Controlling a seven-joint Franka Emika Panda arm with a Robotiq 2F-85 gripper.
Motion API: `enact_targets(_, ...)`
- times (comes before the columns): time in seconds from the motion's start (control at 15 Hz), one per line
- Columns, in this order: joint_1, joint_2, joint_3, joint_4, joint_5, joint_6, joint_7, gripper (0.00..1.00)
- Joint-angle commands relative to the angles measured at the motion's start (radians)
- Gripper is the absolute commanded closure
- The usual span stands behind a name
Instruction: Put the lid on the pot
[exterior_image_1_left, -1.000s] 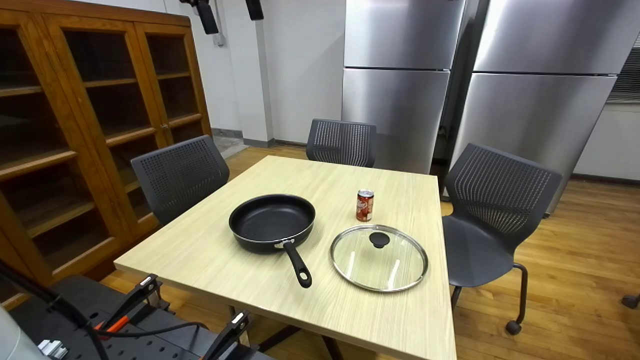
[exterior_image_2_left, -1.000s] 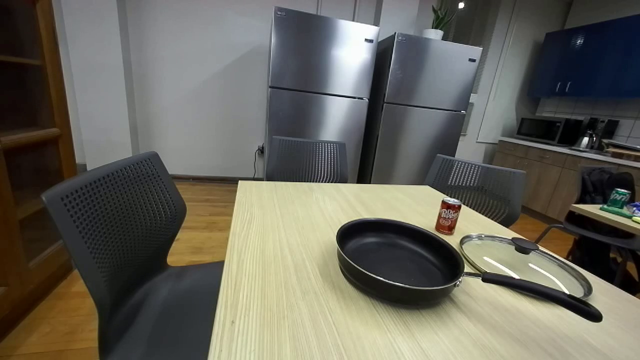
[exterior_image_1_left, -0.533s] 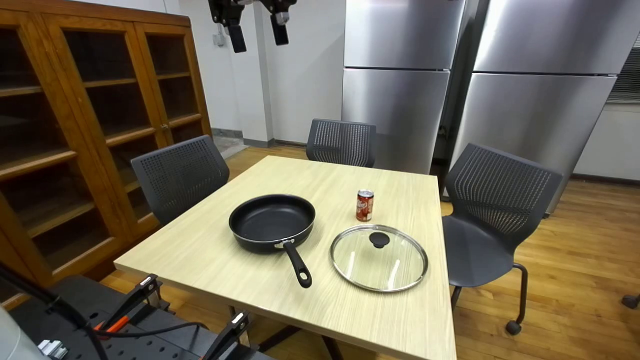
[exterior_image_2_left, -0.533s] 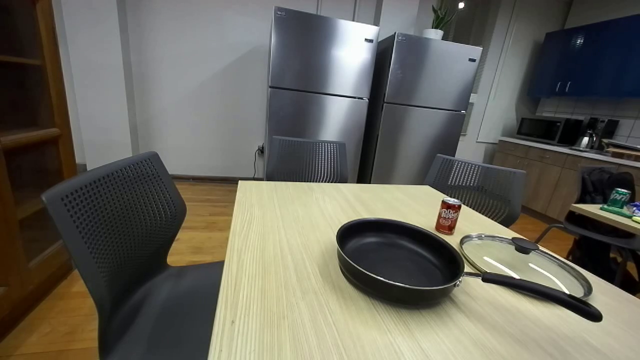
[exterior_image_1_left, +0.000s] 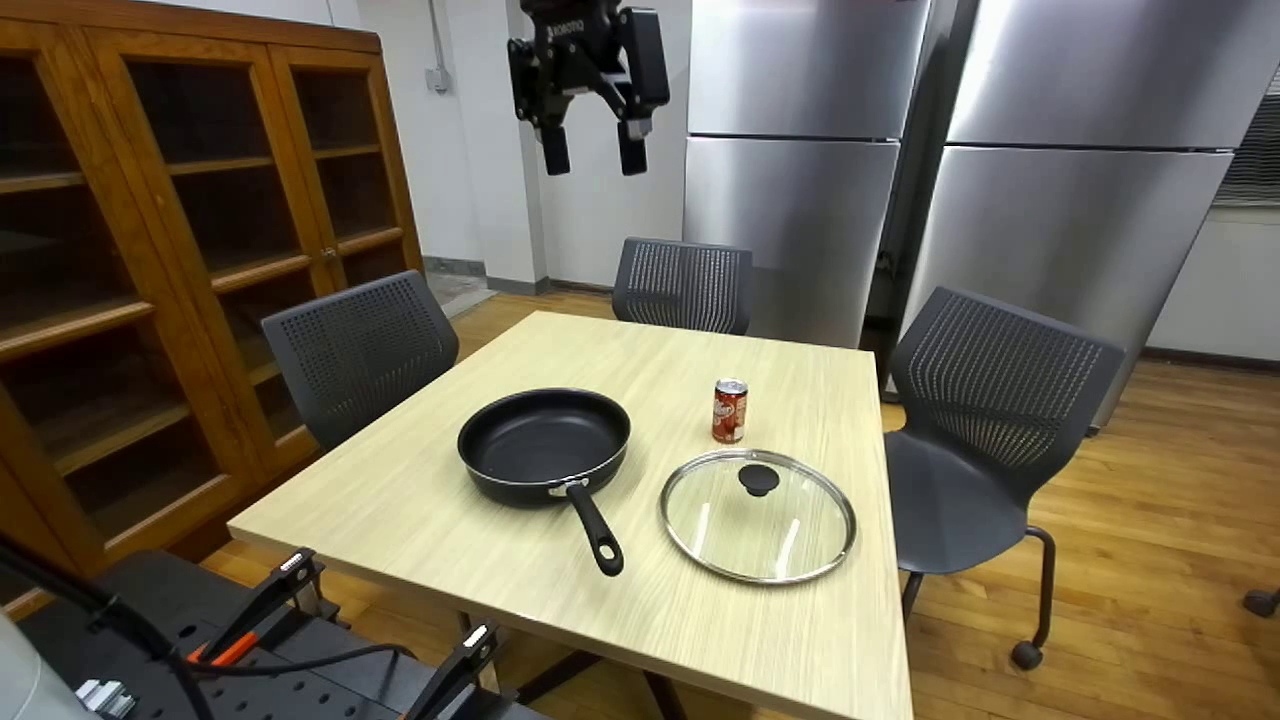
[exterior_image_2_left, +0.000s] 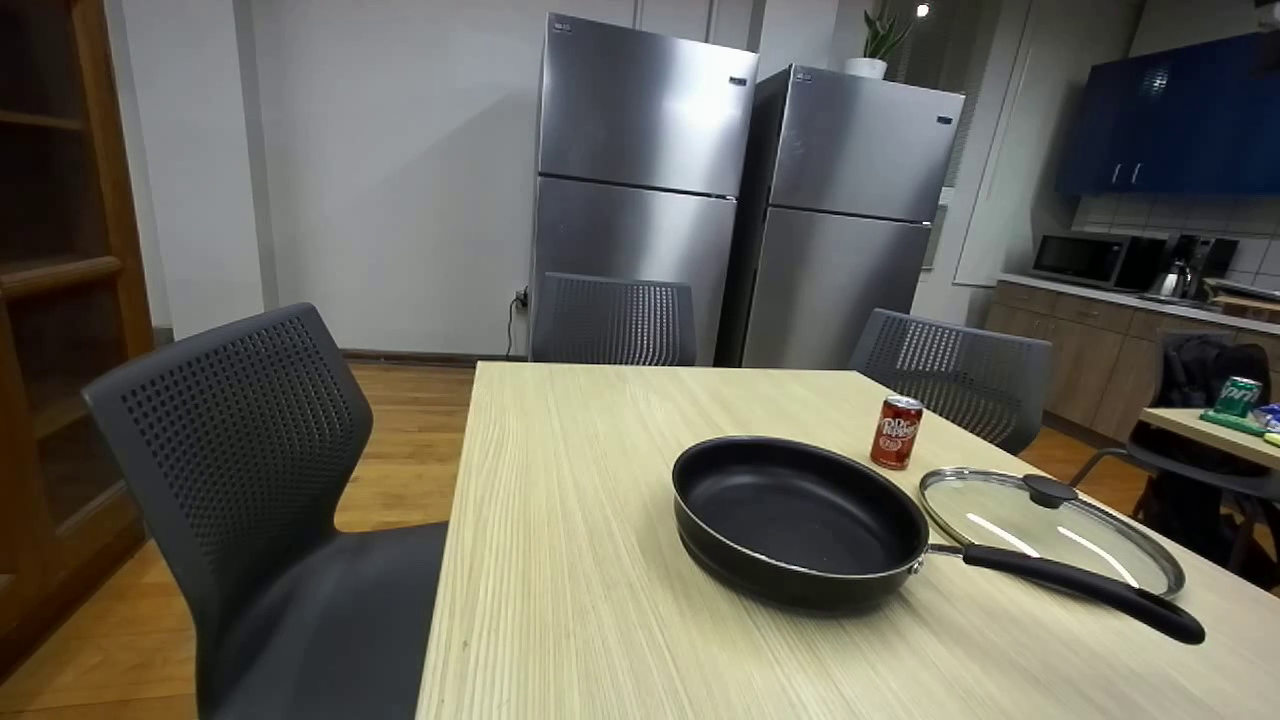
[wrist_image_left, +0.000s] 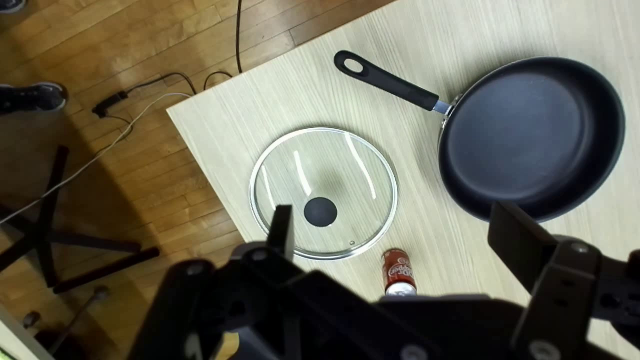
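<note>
The lid, clear glass with a silvery rim and dark knob, lies flat on the table, knob up, in both exterior views (exterior_image_1_left: 757, 530) (exterior_image_2_left: 1050, 525) and the wrist view (wrist_image_left: 330, 170). The pot, a shallow black frying pan, stands beside it, apart, in both exterior views (exterior_image_1_left: 545, 445) (exterior_image_2_left: 800, 520) and the wrist view (wrist_image_left: 520, 135). Its long handle points to the table edge on the lid's side. My gripper (exterior_image_1_left: 594, 155) is high above the table, pointing down, open and empty. In the wrist view its fingers (wrist_image_left: 392, 215) stand wide apart; one fingertip overlaps the lid's rim in the picture.
A red can (exterior_image_1_left: 729, 412) stands upright near the lid's rim; the wrist view also shows it (wrist_image_left: 398, 270). Chairs (exterior_image_1_left: 1000, 400) (exterior_image_1_left: 365, 350) (exterior_image_1_left: 685, 285) surround the pale table (exterior_image_1_left: 640, 350). Clamps (exterior_image_1_left: 465, 665) sit at the robot's base. A wooden cabinet (exterior_image_1_left: 200, 250) is at the side.
My gripper has come into the exterior view from the top, moving down and to the right, and stays open. The lid, pot and can have not moved.
</note>
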Motion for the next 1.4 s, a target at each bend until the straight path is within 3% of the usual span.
enact_targets(0.0, -0.026, 0.12, -0.017, 0.066, 0.05, 0.016, 0.019, 0.0)
enact_targets(1.0, -0.054, 0.56, -0.1, 0.326, 0.198, 0.001, 0.208, 0.0)
enact_targets(1.07, -0.05, 0.574, -0.101, 0.336, 0.204, -0.002, 0.236, 0.0)
enact_targets(1.13, -0.049, 0.53, -0.101, 0.28, 0.182, 0.025, 0.183, 0.0)
enact_targets(1.33, -0.047, 0.571, -0.103, 0.308, 0.191, 0.025, 0.212, 0.0)
